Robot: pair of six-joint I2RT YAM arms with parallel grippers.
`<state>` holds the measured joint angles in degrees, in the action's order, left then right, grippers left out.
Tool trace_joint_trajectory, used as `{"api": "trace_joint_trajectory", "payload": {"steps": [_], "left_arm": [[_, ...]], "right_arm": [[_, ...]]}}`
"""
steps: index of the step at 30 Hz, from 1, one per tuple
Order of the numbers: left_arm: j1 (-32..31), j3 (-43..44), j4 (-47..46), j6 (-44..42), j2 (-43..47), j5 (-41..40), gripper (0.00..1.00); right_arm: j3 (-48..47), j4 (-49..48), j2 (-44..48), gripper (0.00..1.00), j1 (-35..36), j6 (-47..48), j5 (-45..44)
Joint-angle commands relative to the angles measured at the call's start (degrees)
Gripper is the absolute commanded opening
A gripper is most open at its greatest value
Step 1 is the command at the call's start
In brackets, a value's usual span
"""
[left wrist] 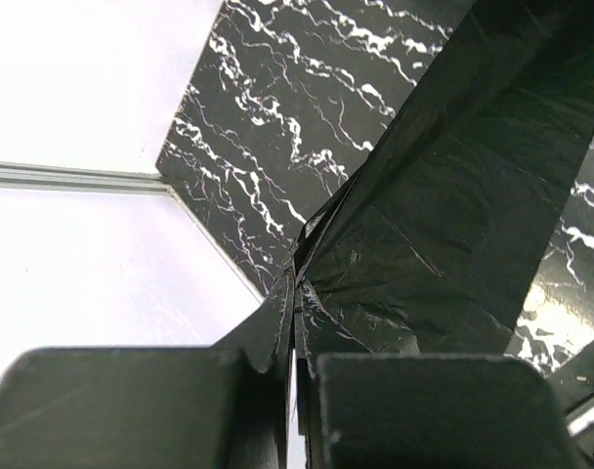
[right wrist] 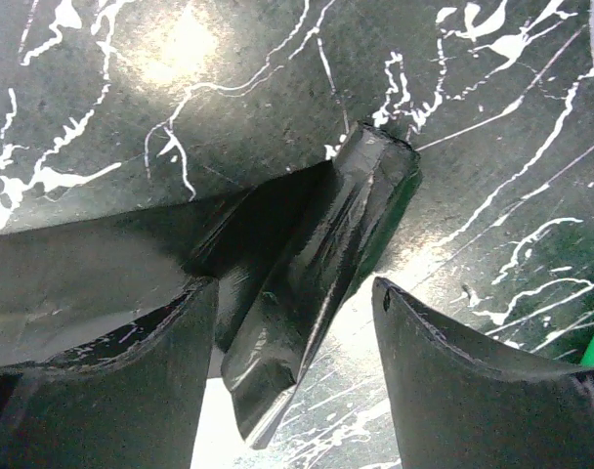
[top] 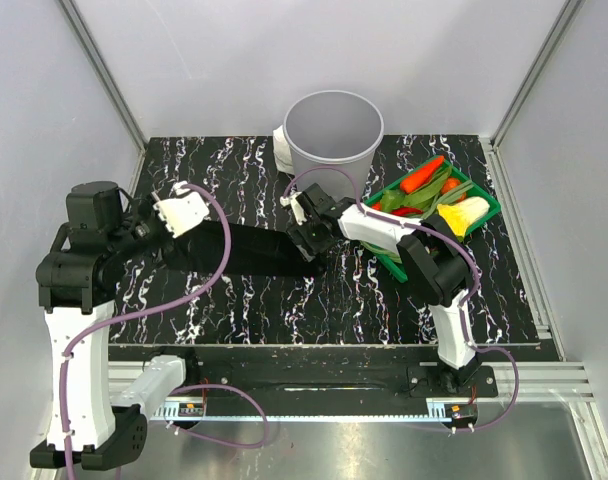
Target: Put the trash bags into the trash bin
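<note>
from above, the bag (top: 249,250) lay as a long dark strip on the table (top: 384,300), stretched between the two claws, but that view hid how either pair of jaws stood. the left wrist view settled one of them: the left claw (left wrist: 295,357) was closed tight on a gathered edge of the film, and the sheet fanned out ahead of it, creased and shiny. the right wrist view gave the other: the right claw (right wrist: 292,283) stood wide open, and a folded, glossy end of the bag poked up between its fingers (right wrist: 131,391). i could not tell whether the film touched them. a sliver of green showed at that view's right edge.

beyond the right claw stood the bin (top: 329,160), upright and well apart from the bag. a white roll (top: 281,140) sat just behind the bin, to its left. to the right claw's right lay the basket (top: 489,205) of vegetables, and that arm reached across in front of it.
</note>
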<state>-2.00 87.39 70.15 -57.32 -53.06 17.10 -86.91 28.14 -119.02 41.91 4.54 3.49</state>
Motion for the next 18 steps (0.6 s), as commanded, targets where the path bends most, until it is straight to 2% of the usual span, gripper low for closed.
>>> {"api": "trace_joint_trajectory", "payload": {"steps": [1, 6, 18], "left_arm": [[0.3, 1.8, -8.1, 6.1, -0.3, 3.1, 0.00], [0.7, 1.4, -12.2, 9.2, -0.3, 1.1, 0.00], [2.0, 4.6, -11.2, 9.4, 0.1, 0.6, 0.00]], "right_arm": [[0.7, -1.3, 1.3, 0.69, 0.1, 0.6, -4.7], [2.6, -1.9, 4.3, 0.69, -0.2, 1.6, -7.0], [4.5, -1.9, 8.7, 0.68, -2.5, 1.9, -10.3]]}}
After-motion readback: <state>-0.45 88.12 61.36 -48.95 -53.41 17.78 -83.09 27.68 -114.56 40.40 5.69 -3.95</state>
